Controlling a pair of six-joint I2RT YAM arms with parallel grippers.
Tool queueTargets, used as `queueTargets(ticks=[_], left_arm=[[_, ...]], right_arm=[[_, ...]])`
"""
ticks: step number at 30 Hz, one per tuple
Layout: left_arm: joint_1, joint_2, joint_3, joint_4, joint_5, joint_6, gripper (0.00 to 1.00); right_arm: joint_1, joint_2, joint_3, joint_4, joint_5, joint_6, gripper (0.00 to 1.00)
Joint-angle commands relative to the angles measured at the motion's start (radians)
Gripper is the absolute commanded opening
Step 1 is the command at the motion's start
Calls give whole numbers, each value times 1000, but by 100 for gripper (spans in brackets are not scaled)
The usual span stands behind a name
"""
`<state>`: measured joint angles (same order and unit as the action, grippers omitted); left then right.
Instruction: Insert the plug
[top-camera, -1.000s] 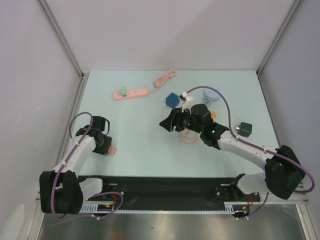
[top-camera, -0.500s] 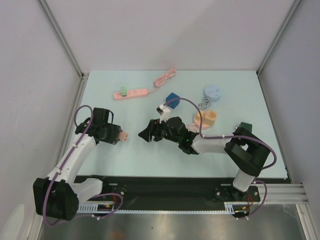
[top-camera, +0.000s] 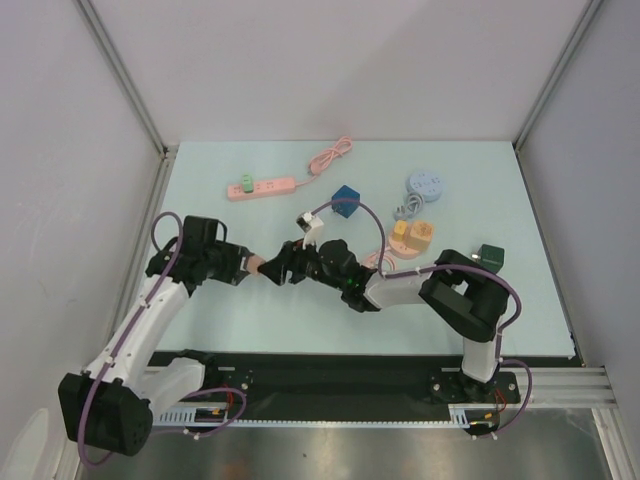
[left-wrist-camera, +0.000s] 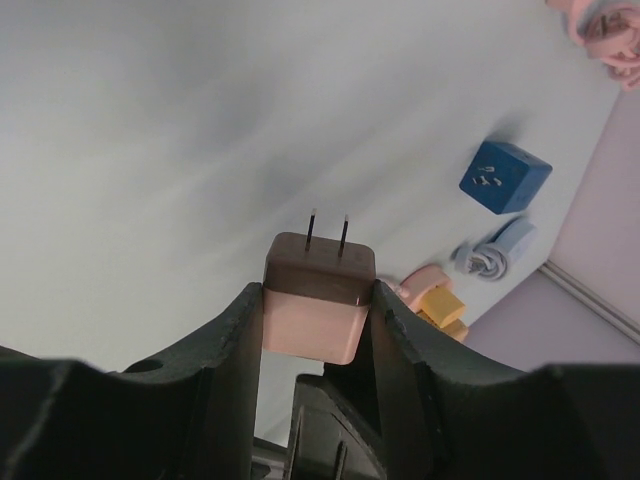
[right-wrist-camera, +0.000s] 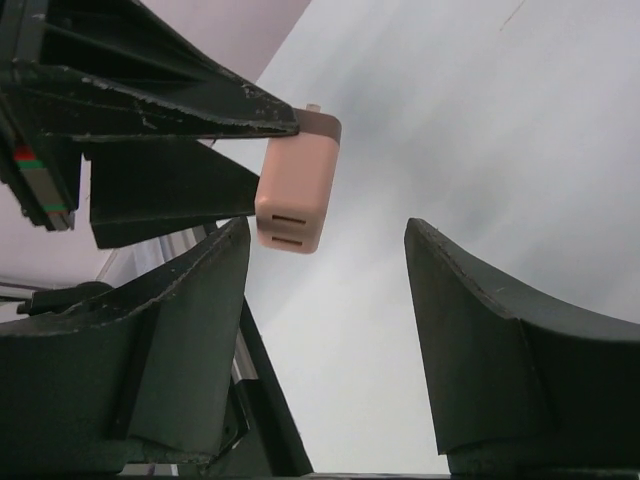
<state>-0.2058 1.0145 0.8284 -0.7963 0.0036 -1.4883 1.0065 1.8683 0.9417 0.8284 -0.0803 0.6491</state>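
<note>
The arms have swung together over the worktop (top-camera: 300, 325): left gripper (top-camera: 247, 266) jaws clamp the pink plug (left-wrist-camera: 316, 308), right gripper (right-wrist-camera: 328, 238) jaws gape just beside it, likely for a handover.

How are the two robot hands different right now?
The left gripper is shut on the pink plug; the right gripper is open and holds nothing. The left gripper points rightward, the right gripper leftward. Both have black fingers and face each other mid-table.
</note>
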Motion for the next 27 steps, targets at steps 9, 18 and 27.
queueTargets(ticks=[9, 18, 27], left_arm=[[-46, -50, 18, 45, 47, -61, 0], [-67, -45, 49, 149, 70, 75, 50], [-133, 7, 146, 226, 79, 575, 100]], right_arm=[[20, 80, 132, 74, 22, -26, 61], [20, 29, 95, 104, 13, -49, 0], [-147, -311, 55, -446, -18, -179, 0]])
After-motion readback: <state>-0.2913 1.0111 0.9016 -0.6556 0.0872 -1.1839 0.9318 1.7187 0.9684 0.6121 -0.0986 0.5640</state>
